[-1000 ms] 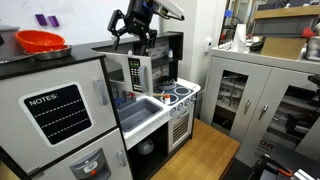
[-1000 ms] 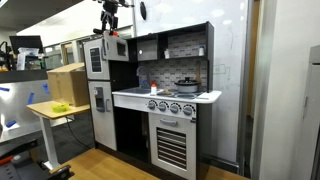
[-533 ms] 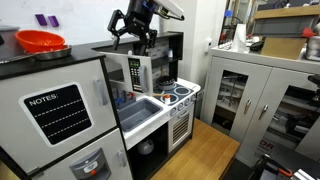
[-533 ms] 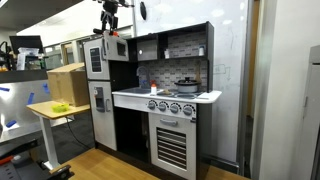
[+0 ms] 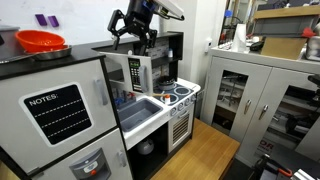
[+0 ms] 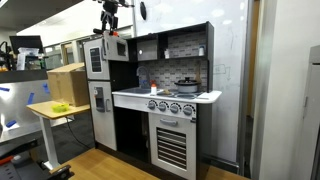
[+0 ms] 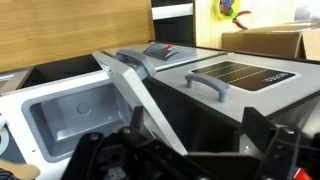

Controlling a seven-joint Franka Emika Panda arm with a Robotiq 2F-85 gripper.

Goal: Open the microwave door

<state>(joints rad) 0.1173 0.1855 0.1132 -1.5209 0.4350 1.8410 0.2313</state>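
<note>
The microwave door [image 5: 128, 74], silver-grey framed with a clear window, sits under the toy kitchen's top shelf. In both exterior views it stands swung outward from the cabinet [image 6: 96, 58]. In the wrist view its top edge [image 7: 140, 95] runs diagonally below me, with a grey handle at its far end. My gripper [image 5: 133, 38] hovers just above the kitchen's top, over the door, and also shows in an exterior view [image 6: 108, 28]. Its black fingers [image 7: 185, 150] are spread wide and hold nothing.
A red bowl [image 5: 40, 42] sits on the fridge top. The white door with the NOTES chalkboard [image 5: 58, 112] is beside the microwave. The grey sink [image 7: 70, 115] and the stove with a pot [image 6: 186, 85] lie below. A grey cabinet [image 5: 250, 95] stands nearby.
</note>
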